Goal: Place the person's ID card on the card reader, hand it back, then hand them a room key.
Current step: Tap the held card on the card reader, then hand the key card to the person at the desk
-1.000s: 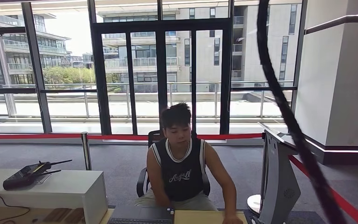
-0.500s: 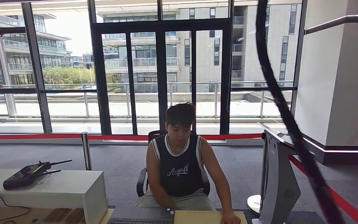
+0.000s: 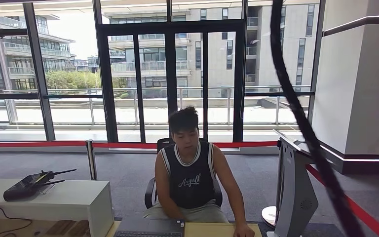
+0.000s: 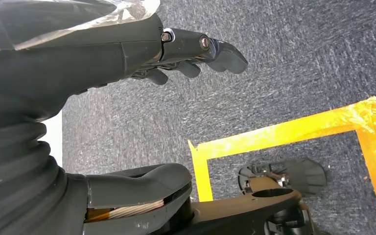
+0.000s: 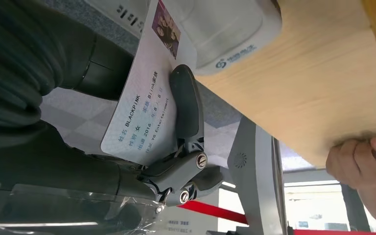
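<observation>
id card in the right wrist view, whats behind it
The ID card, held in the right hand, hides part of the white card reader on the wooden desk. The thumb behind the card is mostly covered. Whether card and reader touch cannot be told.

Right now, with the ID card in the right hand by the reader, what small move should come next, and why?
Probably ease the right hand forward so the ID card lies flat on the card reader. The card's end seems to overlap the reader's edge, still pinched by the fingers.
</observation>
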Robot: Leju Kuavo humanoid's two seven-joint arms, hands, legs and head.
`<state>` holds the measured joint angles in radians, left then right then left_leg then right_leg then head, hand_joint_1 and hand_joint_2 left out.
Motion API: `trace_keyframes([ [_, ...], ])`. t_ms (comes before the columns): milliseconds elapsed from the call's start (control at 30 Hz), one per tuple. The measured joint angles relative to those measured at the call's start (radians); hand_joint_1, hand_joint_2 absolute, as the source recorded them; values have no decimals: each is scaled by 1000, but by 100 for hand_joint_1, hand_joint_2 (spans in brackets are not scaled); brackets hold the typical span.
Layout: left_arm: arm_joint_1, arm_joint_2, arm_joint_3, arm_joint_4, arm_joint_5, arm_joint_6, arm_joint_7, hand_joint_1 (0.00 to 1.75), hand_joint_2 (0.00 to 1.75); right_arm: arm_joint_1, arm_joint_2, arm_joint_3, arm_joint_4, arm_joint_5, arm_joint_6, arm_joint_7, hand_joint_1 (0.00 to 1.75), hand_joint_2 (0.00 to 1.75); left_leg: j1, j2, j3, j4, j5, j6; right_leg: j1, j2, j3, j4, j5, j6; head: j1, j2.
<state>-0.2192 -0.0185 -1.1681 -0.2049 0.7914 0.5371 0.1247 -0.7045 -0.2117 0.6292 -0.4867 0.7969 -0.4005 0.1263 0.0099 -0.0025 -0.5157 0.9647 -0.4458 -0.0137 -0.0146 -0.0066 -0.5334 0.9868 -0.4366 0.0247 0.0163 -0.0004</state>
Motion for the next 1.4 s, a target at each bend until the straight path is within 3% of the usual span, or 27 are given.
trace_keyframes([
  [633, 13, 3, 7, 0, 21, 11, -8, 0, 175, 16, 16, 30, 32, -15, 20, 4, 175, 175, 0, 0, 2, 0, 1, 1, 0, 0, 2, -1, 1, 0, 0, 0],
  [900, 18, 3, 7, 0, 22, 12, -11, 0, 175, 8, 23, 29, 27, -73, -76, -24, 175, 175, 0, 0, 0, 0, 3, 1, 0, 0, 0, 0, 3, 0, 0, 0],
  [1100, 20, 3, 7, 0, 24, 16, -11, 0, 175, -67, 17, 19, -13, -114, -121, -27, 175, 175, 0, 1, -1, 0, 3, 0, 0, 0, -1, 0, 4, 0, 0, 0],
  [1400, 17, 2, 7, 0, 11, 9, 9, 0, 175, -199, 8, 8, -94, -76, -88, 9, 175, 175, 0, 0, -1, 0, 4, 0, 0, 0, -1, 0, 4, 0, 0, 0],
])
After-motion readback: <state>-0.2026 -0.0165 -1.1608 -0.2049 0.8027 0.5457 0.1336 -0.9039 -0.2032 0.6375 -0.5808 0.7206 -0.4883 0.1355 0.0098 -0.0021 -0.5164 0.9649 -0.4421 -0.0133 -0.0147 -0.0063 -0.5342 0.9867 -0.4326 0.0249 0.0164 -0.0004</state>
